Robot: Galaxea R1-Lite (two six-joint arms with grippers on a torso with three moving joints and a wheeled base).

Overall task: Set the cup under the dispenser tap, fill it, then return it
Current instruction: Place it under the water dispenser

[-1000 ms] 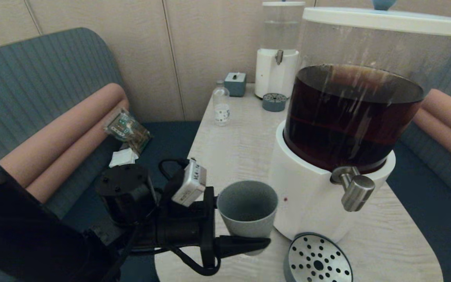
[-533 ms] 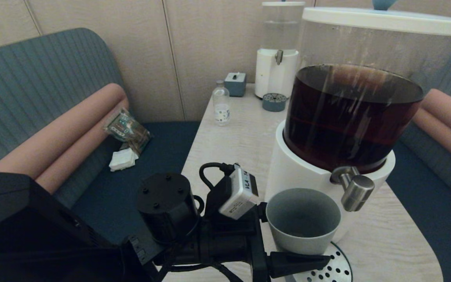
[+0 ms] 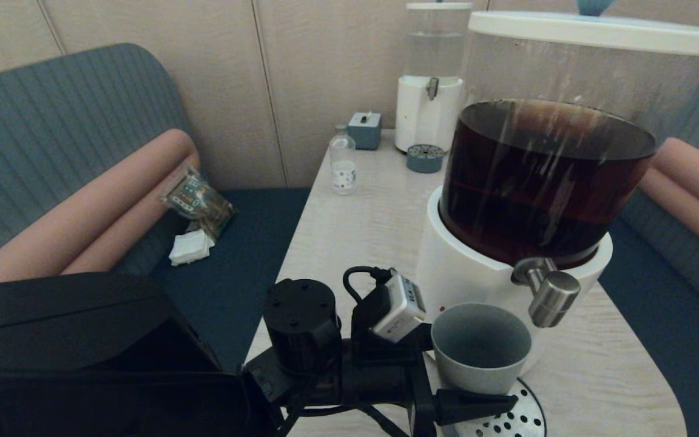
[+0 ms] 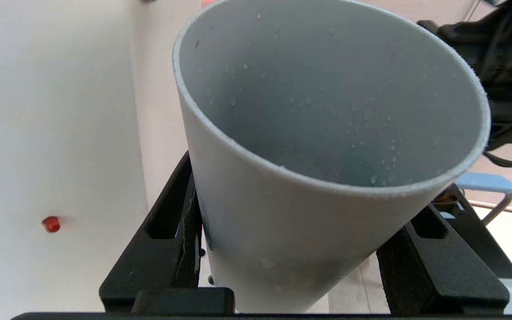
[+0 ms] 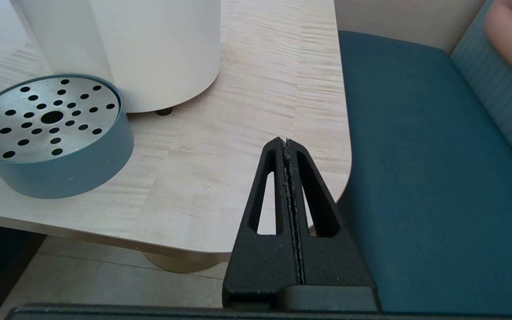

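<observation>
The left claw (image 3: 465, 379) is pinching the cup (image 3: 480, 347); the dispenser tap (image 3: 548, 290) is hanging just beyond, seemingly above its rim. The right claw (image 5: 286, 143) is sitting pressed together.

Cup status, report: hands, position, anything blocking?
Left hand shut on cup, over drip tray. Cup empty, left of dispenser tap, not under it. Right hand shut, idle off table edge. Nothing blocking.

left arm (image 3: 301, 340): matte black, round joint cap with small screws | wrist camera (image 3: 398, 306): silver-white box with dark lettering, looped black cable | left gripper (image 4: 300, 266): black fingers with cut-out windows | right gripper (image 5: 288, 146): black tapered fingers, triangular openings, ridged inner pads
</observation>
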